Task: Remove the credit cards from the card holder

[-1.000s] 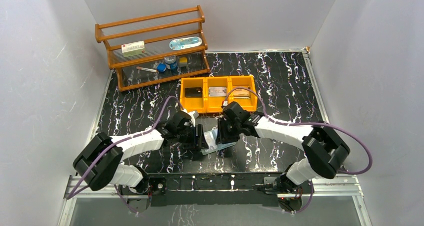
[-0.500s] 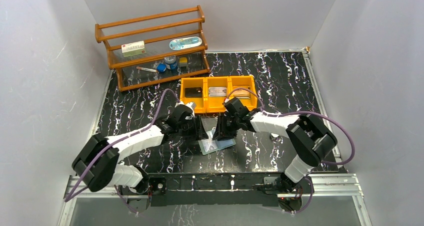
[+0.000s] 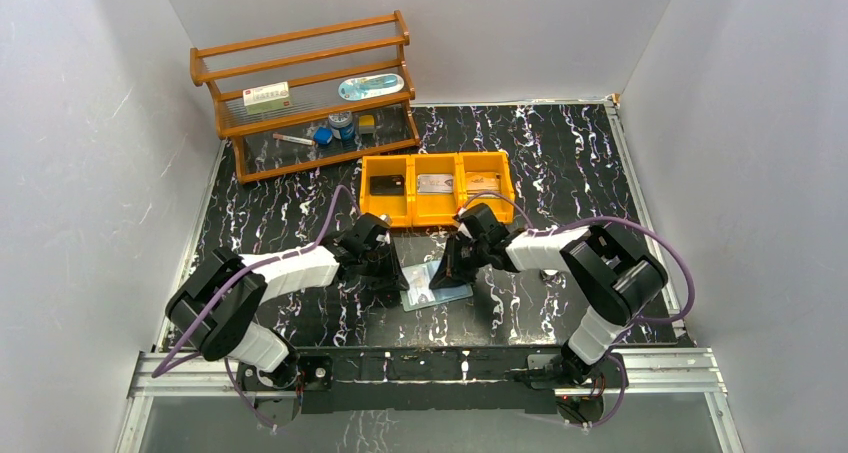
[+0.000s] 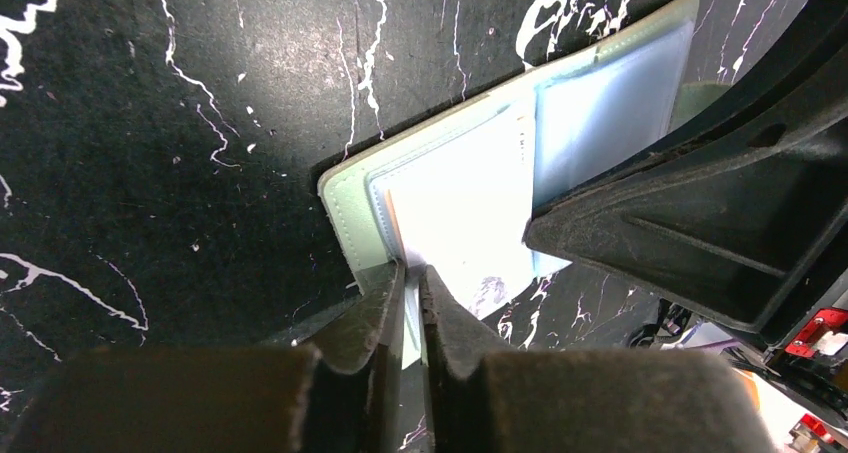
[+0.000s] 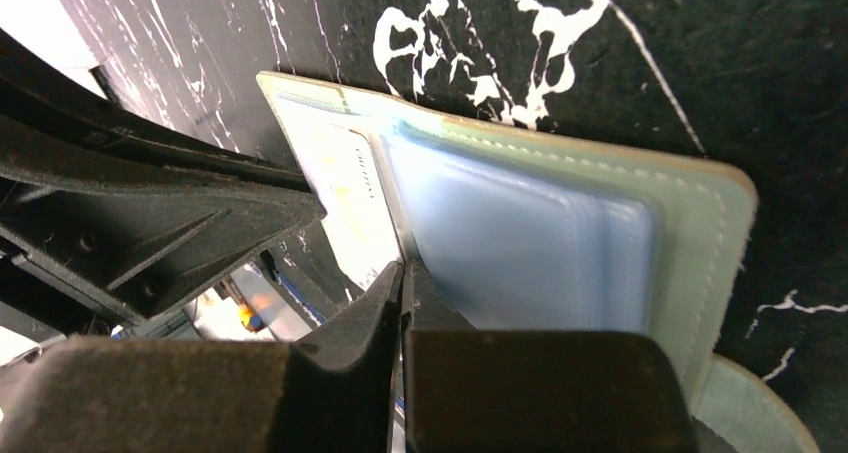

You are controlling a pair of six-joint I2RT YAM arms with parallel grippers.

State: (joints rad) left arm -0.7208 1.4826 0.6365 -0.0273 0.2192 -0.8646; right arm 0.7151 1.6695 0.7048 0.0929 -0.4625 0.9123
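Note:
The card holder (image 3: 437, 283), a pale teal-grey pouch, lies open on the black marbled table between my two grippers. My left gripper (image 3: 395, 273) is shut on its near edge; in the left wrist view the gripper (image 4: 412, 273) pinches a thin pale layer of the holder (image 4: 450, 193). My right gripper (image 3: 452, 266) is shut on a thin sleeve at the holder's fold, as the right wrist view shows (image 5: 403, 268). A bluish card (image 5: 520, 243) sits inside a clear pocket. A silvery card (image 3: 436, 183) and a tan card (image 3: 482, 183) lie in the orange bin.
The orange three-compartment bin (image 3: 437, 213) stands just behind the grippers, with a black object (image 3: 386, 184) in its left compartment. A wooden rack (image 3: 305, 93) with small items stands at the back left. Grey walls close in both sides.
Both grippers have come down and closed on the holder. The holder still lies nearly flat on the table.

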